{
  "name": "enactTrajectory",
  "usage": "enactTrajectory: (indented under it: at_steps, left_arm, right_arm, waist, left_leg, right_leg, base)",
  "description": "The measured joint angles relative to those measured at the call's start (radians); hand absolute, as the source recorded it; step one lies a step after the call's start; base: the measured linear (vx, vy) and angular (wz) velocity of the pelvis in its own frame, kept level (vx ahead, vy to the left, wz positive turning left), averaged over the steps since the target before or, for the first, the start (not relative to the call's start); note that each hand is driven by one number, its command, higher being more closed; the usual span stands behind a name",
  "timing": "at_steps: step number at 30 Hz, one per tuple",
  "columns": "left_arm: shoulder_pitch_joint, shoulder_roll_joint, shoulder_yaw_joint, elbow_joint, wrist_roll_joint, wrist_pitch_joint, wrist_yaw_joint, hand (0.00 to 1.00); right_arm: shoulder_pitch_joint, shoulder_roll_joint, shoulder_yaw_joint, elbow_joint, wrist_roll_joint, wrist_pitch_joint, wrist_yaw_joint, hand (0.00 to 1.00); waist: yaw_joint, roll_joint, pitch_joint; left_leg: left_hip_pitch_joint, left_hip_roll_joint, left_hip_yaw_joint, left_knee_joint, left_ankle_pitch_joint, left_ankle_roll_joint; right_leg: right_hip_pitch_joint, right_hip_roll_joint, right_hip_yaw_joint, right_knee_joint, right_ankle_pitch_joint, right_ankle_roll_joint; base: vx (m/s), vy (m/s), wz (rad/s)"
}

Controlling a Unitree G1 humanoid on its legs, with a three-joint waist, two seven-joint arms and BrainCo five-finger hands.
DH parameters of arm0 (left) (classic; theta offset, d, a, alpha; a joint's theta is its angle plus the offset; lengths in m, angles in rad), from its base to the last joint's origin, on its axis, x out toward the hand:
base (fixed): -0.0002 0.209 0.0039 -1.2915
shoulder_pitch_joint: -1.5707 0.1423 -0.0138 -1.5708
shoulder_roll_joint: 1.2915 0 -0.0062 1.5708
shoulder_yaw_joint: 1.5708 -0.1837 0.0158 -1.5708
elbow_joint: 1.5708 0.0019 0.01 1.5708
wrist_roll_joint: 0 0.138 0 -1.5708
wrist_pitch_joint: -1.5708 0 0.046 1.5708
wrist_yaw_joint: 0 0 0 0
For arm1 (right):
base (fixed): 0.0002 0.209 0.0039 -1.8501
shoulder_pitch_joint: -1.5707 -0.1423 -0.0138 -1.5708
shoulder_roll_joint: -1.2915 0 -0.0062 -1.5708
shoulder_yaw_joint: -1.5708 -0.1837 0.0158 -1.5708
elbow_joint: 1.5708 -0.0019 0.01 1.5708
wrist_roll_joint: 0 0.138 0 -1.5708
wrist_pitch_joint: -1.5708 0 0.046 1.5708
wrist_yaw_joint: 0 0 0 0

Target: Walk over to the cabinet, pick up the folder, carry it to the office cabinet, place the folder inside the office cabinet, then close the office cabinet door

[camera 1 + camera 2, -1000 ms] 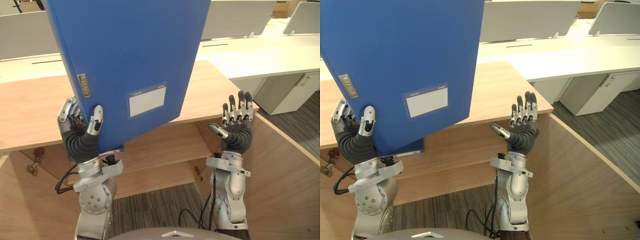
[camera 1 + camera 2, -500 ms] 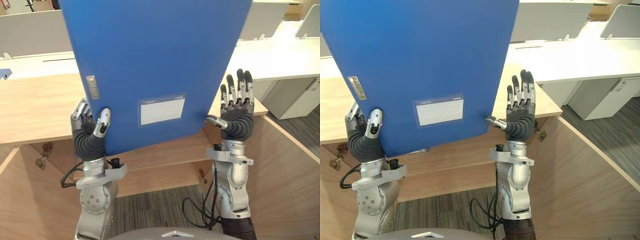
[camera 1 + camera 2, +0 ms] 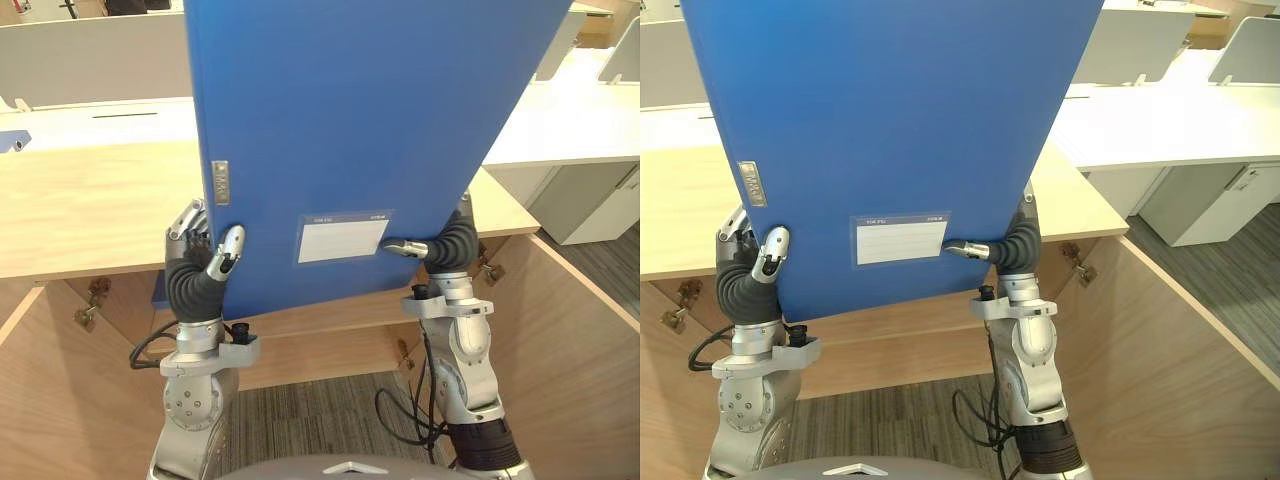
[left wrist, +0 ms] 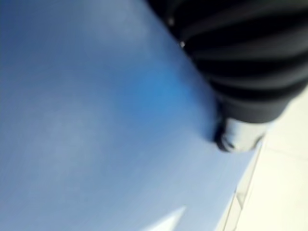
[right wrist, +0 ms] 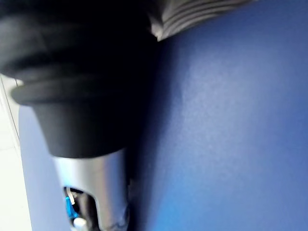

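A large blue folder (image 3: 350, 120) with a white label stands upright in front of me, held up above the wooden cabinet. My left hand (image 3: 195, 275) grips its lower left corner, thumb (image 3: 228, 248) on the front and fingers behind. My right hand (image 3: 450, 245) is open around the lower right edge, its thumb (image 3: 400, 246) lying across the front by the label while its fingers are hidden behind the folder. In the left wrist view the folder (image 4: 86, 120) lies against my left hand (image 4: 250, 57). The right wrist view has the folder (image 5: 231, 120) pressed beside my right hand (image 5: 91, 159).
The wooden cabinet top (image 3: 80, 210) runs behind the folder, with a shelf (image 3: 330, 345) inside below it. Its doors stand open on the left (image 3: 40, 400) and right (image 3: 580, 340). White desks (image 3: 590, 120) and grey partitions lie beyond.
My right hand has swung left from open air onto the folder's lower right edge, thumb now on its front. The folder has shifted right and stands straighter. The camera has also moved.
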Motion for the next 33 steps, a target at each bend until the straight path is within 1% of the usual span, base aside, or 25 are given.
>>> enactTrajectory:
  at_steps: [1, 3, 4, 5, 6, 7, 9, 11, 14, 19, 20, 23, 25, 27, 31, 33]
  left_arm:
    - [0.000, 0.007, -0.001, 0.004, 0.001, 0.000, 0.000, 1.00]
    - [0.000, 0.019, 0.000, 0.007, 0.001, 0.000, 0.000, 1.00]
    - [0.000, 0.037, -0.001, 0.008, 0.005, 0.000, 0.000, 1.00]
    - [0.000, 0.055, -0.001, 0.010, 0.013, 0.000, 0.000, 1.00]
    - [0.000, 0.063, -0.001, 0.011, 0.014, 0.000, 0.000, 1.00]
    - [-0.004, 0.078, -0.002, 0.026, 0.016, -0.010, 0.000, 1.00]
    - [-0.004, 0.088, -0.003, 0.032, 0.030, -0.012, 0.000, 1.00]
    - [-0.004, 0.106, -0.002, 0.032, 0.037, -0.018, 0.002, 1.00]
    - [-0.004, 0.116, -0.002, 0.032, 0.061, -0.020, 0.003, 1.00]
    - [-0.004, 0.136, -0.001, 0.035, 0.072, -0.023, 0.006, 1.00]
    - [-0.004, 0.136, 0.000, 0.037, 0.073, -0.023, 0.009, 0.00]
    - [-0.004, 0.136, 0.001, 0.047, 0.092, -0.023, 0.013, 0.00]
    - [-0.004, 0.136, 0.003, 0.060, 0.110, -0.023, 0.012, 0.00]
    - [-0.003, 0.135, 0.010, 0.074, 0.110, -0.022, 0.012, 0.00]
    - [-0.003, 0.129, 0.031, 0.074, 0.113, -0.022, 0.011, 0.00]
    - [-0.003, 0.111, 0.046, 0.074, 0.131, -0.022, 0.011, 0.00]
  right_arm:
    - [0.000, -0.032, 0.013, 0.002, 0.001, 0.011, 0.015, 1.00]
    - [0.000, -0.065, 0.024, 0.012, 0.003, 0.016, 0.038, 1.00]
    - [-0.001, -0.104, 0.038, 0.030, 0.006, 0.017, 0.051, 1.00]
    - [-0.001, -0.147, 0.055, 0.040, 0.017, 0.029, 0.060, 1.00]
    - [-0.001, -0.164, 0.058, 0.042, 0.024, 0.035, 0.066, 1.00]
    - [-0.001, -0.203, 0.068, 0.054, 0.040, 0.039, 0.081, 1.00]
    - [-0.002, -0.219, 0.075, 0.069, 0.047, 0.039, 0.086, 1.00]
    - [-0.002, -0.261, 0.089, 0.074, 0.060, 0.057, 0.099, 1.00]
    - [-0.002, -0.308, 0.096, 0.075, 0.077, 0.059, 0.116, 1.00]
    - [-0.002, -0.317, 0.096, 0.076, 0.077, 0.059, 0.117, 1.00]
    - [-0.002, -0.312, 0.095, 0.076, 0.077, 0.058, 0.117, 1.00]
    - [-0.002, -0.302, 0.089, 0.076, 0.073, 0.058, 0.116, 1.00]
    - [-0.001, -0.279, 0.081, 0.079, 0.068, 0.058, 0.115, 1.00]
    - [-0.001, -0.252, 0.071, 0.081, 0.037, 0.058, 0.114, 1.00]
    - [0.001, -0.168, 0.044, 0.081, -0.012, 0.058, 0.111, 1.00]
    - [0.003, -0.140, 0.040, 0.081, -0.033, 0.058, 0.107, 1.00]
  waist:
    - [0.003, -0.002, -0.001]
    - [0.003, -0.005, -0.003]
    - [0.005, -0.007, -0.005]
    - [0.006, -0.009, -0.006]
    - [0.007, -0.010, -0.006]
    - [0.008, -0.010, -0.006]
    - [0.009, -0.012, -0.007]
    - [0.009, -0.012, -0.007]
    - [0.012, -0.013, -0.006]
    - [0.012, -0.013, -0.006]
    - [0.012, -0.013, -0.006]
    - [0.013, -0.013, -0.010]
    - [0.013, -0.014, -0.010]
    - [0.010, -0.014, -0.010]
    - [0.006, -0.014, -0.011]
    - [0.005, -0.014, -0.011]
  left_leg:
    - [-0.001, 0.000, 0.000, 0.000, 0.000, 0.000]
    - [-0.001, 0.000, 0.000, 0.000, 0.001, 0.000]
    - [-0.001, 0.000, 0.000, 0.000, 0.001, 0.001]
    - [-0.002, 0.000, -0.001, 0.000, 0.002, 0.001]
    - [-0.002, 0.000, -0.001, 0.000, 0.003, 0.002]
    - [-0.002, -0.001, -0.001, 0.000, 0.004, 0.002]
    - [-0.003, -0.001, -0.001, 0.000, 0.005, 0.003]
    - [-0.011, -0.001, -0.003, -0.002, 0.010, 0.003]
    - [-0.021, -0.002, -0.003, -0.002, 0.015, 0.003]
    - [-0.019, -0.002, -0.003, -0.006, 0.016, 0.002]
    - [-0.020, -0.002, -0.003, -0.006, 0.016, 0.002]
    - [-0.030, -0.002, -0.002, -0.006, 0.020, 0.002]
    - [-0.033, -0.001, -0.002, -0.006, 0.022, 0.002]
    - [-0.032, -0.001, -0.002, -0.005, 0.022, 0.002]
    - [-0.032, 0.000, -0.002, -0.002, 0.023, 0.002]
    - [-0.032, -0.001, -0.003, -0.006, 0.024, 0.002]
  right_leg:
    - [0.000, 0.000, 0.000, -0.001, 0.001, 0.001]
    - [0.000, 0.000, 0.000, -0.001, 0.002, 0.000]
    - [0.000, 0.000, 0.000, -0.001, 0.002, 0.000]
    - [0.000, 0.000, 0.000, -0.001, 0.003, 0.000]
    - [0.000, 0.000, 0.000, -0.001, 0.003, 0.000]
    - [-0.001, -0.001, 0.000, -0.001, 0.005, 0.001]
    - [-0.001, -0.001, 0.000, -0.001, 0.005, 0.000]
    - [-0.009, -0.001, 0.000, -0.001, 0.008, 0.000]
    - [-0.021, -0.001, 0.000, 0.000, 0.012, 0.000]
    - [-0.023, -0.001, 0.000, -0.002, 0.012, -0.001]
    - [-0.024, -0.001, 0.000, -0.003, 0.012, -0.001]
    - [-0.033, -0.001, 0.000, -0.003, 0.013, -0.001]
    - [-0.036, 0.000, 0.000, -0.006, 0.016, -0.002]
    - [-0.035, 0.001, 0.000, -0.006, 0.016, -0.002]
    - [-0.035, 0.001, 0.000, -0.005, 0.017, -0.003]
    - [-0.035, 0.001, 0.000, -0.005, 0.018, -0.004]
  base:
    - [0.00, 0.000, 0.00]
    - [0.00, 0.000, 0.00]
    - [0.00, 0.000, 0.00]
    - [0.00, 0.000, 0.00]
    - [-0.05, -0.028, 0.01]
    - [-0.05, -0.023, 0.00]
    - [-0.03, -0.011, 0.00]
    - [-0.06, -0.023, 0.01]
    - [-0.03, -0.013, 0.00]
    - [-0.03, -0.016, 0.00]
    - [0.00, 0.000, 0.00]
    - [0.00, 0.000, 0.00]
    - [0.00, 0.000, 0.00]
    - [0.00, 0.000, 0.00]
    - [-0.01, -0.004, 0.00]
    - [-0.04, -0.014, 0.00]
